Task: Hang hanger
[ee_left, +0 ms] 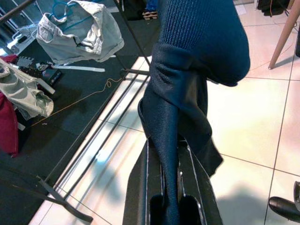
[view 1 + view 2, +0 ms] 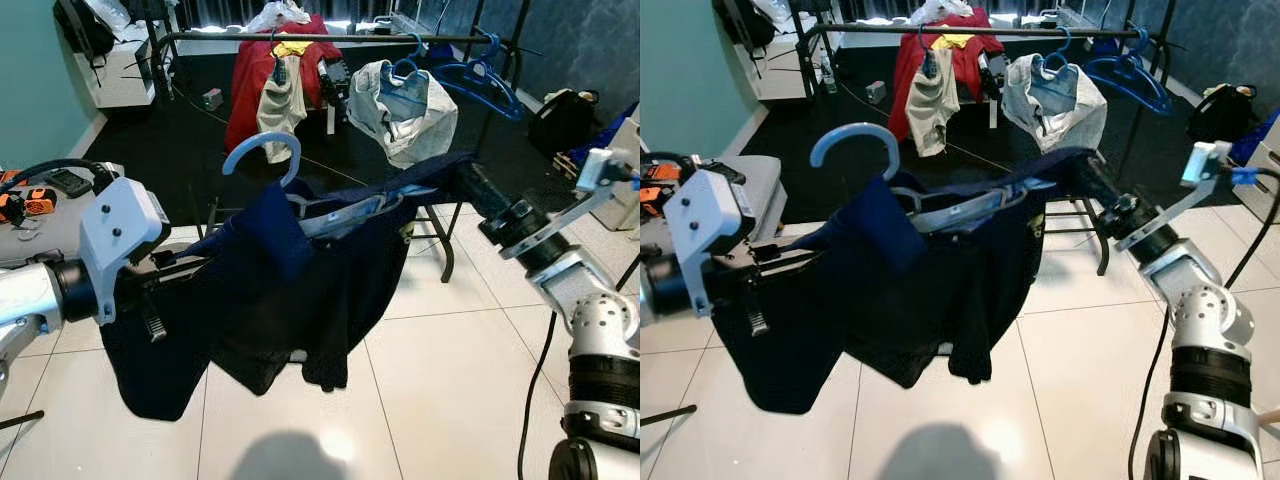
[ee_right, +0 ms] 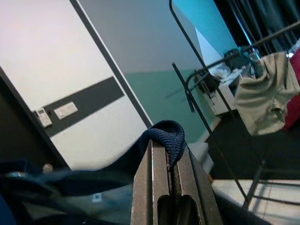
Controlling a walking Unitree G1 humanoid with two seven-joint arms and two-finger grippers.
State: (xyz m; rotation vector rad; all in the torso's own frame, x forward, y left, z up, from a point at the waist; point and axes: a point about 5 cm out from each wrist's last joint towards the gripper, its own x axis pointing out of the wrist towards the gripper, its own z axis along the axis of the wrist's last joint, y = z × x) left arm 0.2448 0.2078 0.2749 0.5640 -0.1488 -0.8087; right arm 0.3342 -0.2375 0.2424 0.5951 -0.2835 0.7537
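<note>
The left end effector (image 1: 164, 187) is clamped on a fold of the navy sweater (image 2: 290, 300), holding it out to the left of the light blue hanger (image 2: 262, 152). That hanger sits inside the sweater, its hook rising above the collar, well short of the clothes rail (image 2: 330, 38) behind it. To the hanger's right, the right end effector (image 3: 171, 176) is closed on the sweater's ribbed edge. Beyond, grey shorts (image 2: 405, 105) hang from the rail, and a red garment lies draped behind them.
</note>
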